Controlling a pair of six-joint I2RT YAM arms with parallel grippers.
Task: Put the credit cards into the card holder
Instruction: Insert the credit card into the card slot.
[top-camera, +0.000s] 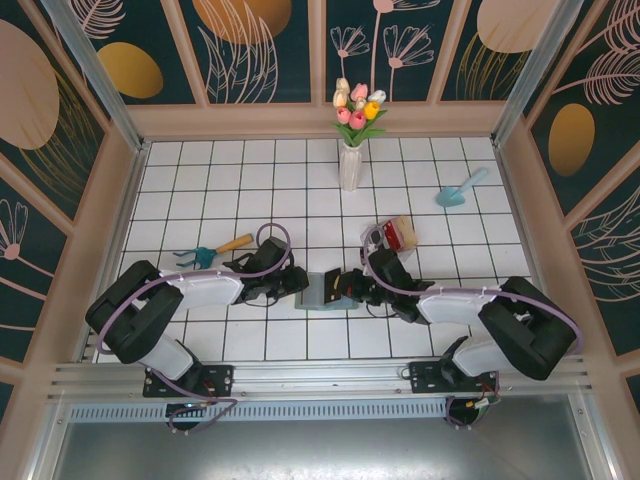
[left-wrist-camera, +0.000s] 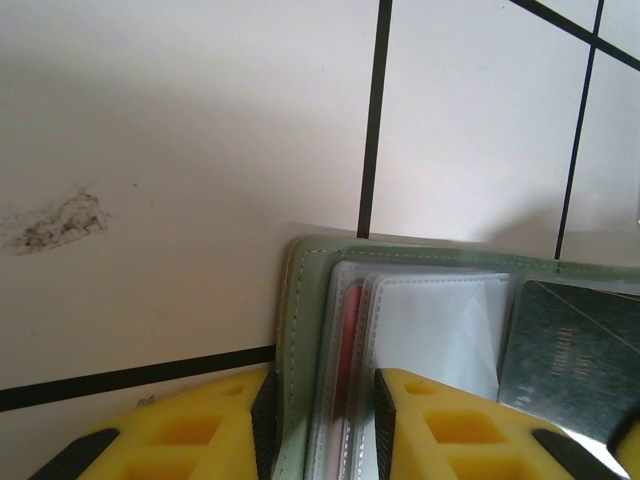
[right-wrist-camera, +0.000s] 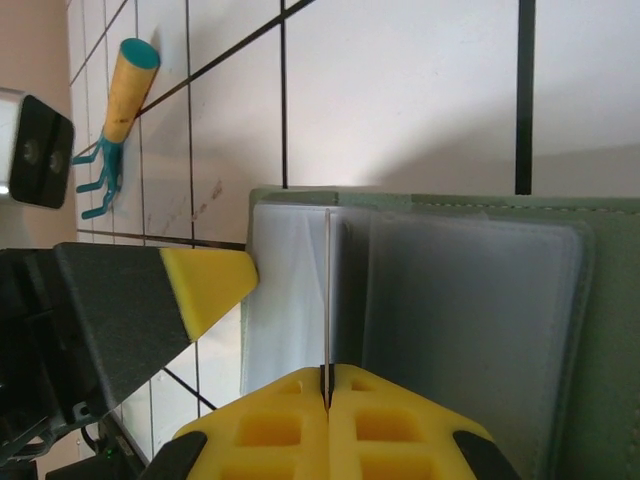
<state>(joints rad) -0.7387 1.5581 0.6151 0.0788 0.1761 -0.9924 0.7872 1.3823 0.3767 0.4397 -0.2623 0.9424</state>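
Left hand (left-wrist-camera: 320, 400) closes on card holder (left-wrist-camera: 300, 290); right hand (right-wrist-camera: 327, 385) pinches dark grey credit card (left-wrist-camera: 570, 350) edge-on. I fear corner snagging clear sleeve (right-wrist-camera: 460, 300), buckling card, dragging holder.

On my screen, the grey-green card holder (top-camera: 322, 290) lies open on the tiles (top-camera: 250, 190), a red card (left-wrist-camera: 350, 340) in its clear sleeves (left-wrist-camera: 440, 320), a dark grey card (left-wrist-camera: 570, 350) just over them.

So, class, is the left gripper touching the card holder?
Touching. The left wrist view shows the left gripper closing over the green stitched edge of the card holder, its jaws still partly open.
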